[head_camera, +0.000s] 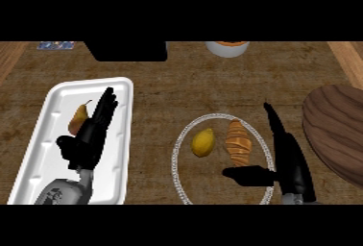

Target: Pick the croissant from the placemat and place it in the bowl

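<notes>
The croissant (239, 142) lay on the round placemat (186, 192) beside a lemon (203, 142). The right hand (289, 158) stood just right of it, fingers straight, thumb stretched out below the croissant, gripping nothing. The left hand (92, 132) rested open over the white tray (56, 96), beside a pear (78, 119). A wooden bowl (337, 129) sat at the right edge.

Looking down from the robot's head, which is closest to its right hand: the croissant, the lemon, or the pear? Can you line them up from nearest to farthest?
From the right hand, in the head view:
1. Croissant: on the round placemat, just left of the hand, above its thumb.
2. Lemon: also on the placemat, left of the croissant.
3. Pear: far left, on the white tray, beside the left hand.
</notes>
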### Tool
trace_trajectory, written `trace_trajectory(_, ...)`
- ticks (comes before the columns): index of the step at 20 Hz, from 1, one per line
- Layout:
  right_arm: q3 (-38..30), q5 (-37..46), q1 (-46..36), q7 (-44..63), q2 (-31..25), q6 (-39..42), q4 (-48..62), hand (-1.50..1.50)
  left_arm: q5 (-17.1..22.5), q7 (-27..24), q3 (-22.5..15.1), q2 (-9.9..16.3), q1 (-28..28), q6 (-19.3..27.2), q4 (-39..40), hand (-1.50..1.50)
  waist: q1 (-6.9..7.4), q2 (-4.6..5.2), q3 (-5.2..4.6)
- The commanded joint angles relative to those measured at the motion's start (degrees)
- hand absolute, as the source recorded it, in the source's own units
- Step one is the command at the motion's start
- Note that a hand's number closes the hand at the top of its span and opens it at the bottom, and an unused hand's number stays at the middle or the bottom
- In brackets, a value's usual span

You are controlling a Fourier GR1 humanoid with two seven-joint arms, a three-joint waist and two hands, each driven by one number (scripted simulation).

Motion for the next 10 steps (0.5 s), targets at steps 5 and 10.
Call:
trace_trajectory(5,-4.9,-6.0,5.3,-6.3,-1.2,4.2,-3.9,-1.5,0.2,0.8,5.7,1.7,1.2,-6.2,-1.4,0.0,-0.07,-0.04,0.01)
trace_trajectory(10,-3.4,-5.3,5.8,-10.4,3.7,1.0,-2.8,-1.5,-1.6,-0.4,6.3,-1.7,1.4,-6.0,-0.2,0.0,-0.09,-0.02,0.01)
